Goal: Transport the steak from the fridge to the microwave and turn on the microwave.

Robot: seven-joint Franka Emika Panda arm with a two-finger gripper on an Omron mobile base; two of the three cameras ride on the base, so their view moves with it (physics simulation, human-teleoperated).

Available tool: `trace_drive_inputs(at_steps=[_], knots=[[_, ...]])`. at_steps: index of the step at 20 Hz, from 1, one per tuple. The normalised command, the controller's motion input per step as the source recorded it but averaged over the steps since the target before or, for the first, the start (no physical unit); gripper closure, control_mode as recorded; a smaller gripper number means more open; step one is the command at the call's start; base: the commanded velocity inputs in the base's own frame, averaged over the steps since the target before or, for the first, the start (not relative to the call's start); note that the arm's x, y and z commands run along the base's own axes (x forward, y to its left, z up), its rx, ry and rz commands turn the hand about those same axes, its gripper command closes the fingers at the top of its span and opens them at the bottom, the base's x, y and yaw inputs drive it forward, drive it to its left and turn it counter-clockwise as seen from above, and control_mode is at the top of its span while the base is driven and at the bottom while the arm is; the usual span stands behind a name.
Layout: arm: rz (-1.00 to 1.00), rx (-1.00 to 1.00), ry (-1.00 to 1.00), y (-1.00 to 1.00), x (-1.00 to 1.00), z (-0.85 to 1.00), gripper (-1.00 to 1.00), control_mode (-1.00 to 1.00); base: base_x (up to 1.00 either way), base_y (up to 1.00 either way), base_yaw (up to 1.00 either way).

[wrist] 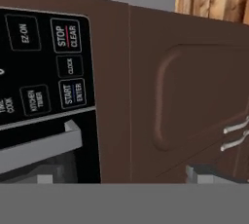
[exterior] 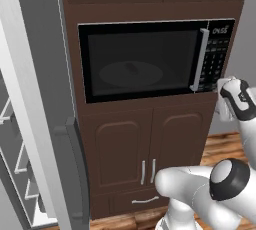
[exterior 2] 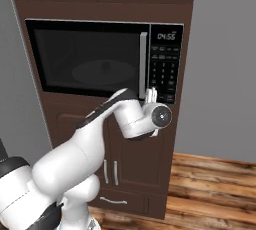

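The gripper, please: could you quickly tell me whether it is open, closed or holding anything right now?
Gripper: open, holding nothing, at the lower right of the microwave by its keypad.

- A tall dark brown cabinet unit (exterior: 150,4) is carrying the microwave (exterior: 145,59), which is sitting built into the opening at its middle, shut, with the keypad (exterior 2: 165,69) along the unit's right edge.
- A small dark lump, too dim to name, is lying on the round turntable (exterior: 131,74) behind the glass.
- Two lower cabinet doors (exterior: 145,149) and a drawer (exterior: 145,201) are filling the unit beneath the opening.
- A wooden plank floor (exterior 2: 215,194) is running along the unit's bottom edge, out to its right.
- The open fridge (exterior: 30,124) is standing at the unit's left edge.
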Motion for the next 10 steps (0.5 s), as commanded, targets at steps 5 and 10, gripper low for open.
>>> trace_drive_inputs(at_steps=[5,10], knots=[[-0.04,0.12,-0.04,0.27,0.18,-0.19,-1.00,-1.00,0.00,0.00,0.00],[-0.05,0.10,-0.06,0.18,0.24,-0.15,-1.00,-1.00,0.00,0.00,0.00]])
